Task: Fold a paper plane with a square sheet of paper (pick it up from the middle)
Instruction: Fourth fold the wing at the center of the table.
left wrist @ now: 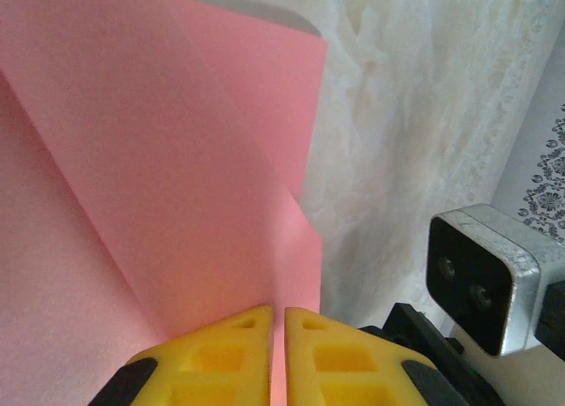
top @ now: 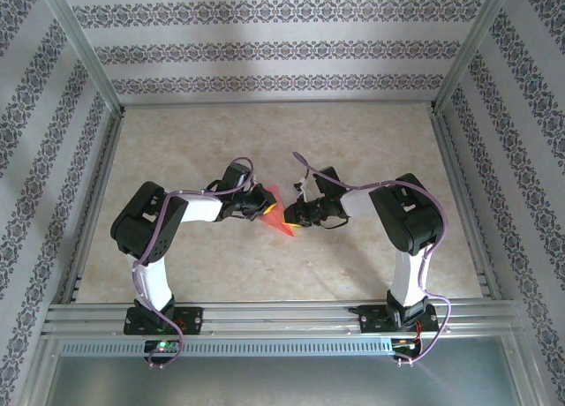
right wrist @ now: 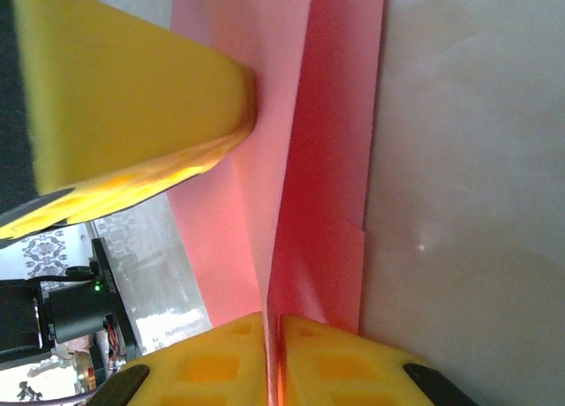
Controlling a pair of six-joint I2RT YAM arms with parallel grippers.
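The salmon-pink sheet of paper [top: 279,214] lies folded between my two grippers, on the middle of the table. My left gripper [top: 262,208] pinches it from the left and my right gripper [top: 294,219] reaches around it from the right. In the left wrist view the yellow fingertips of the left gripper [left wrist: 276,322] are shut on a lower edge of the paper [left wrist: 177,159], which rises in creased, overlapping layers. In the right wrist view the right gripper [right wrist: 273,331] is part open around a fold of the paper [right wrist: 327,159], and a yellow finger of the left gripper [right wrist: 132,88] presses the paper's far side.
The beige marbled tabletop [top: 265,132] lies below, ringed by aluminium rails [top: 265,316] and patterned walls [top: 265,48]. The right arm's wrist camera [left wrist: 481,282] sits close beside the left fingers. Both arms bend inward and nearly meet at the centre.
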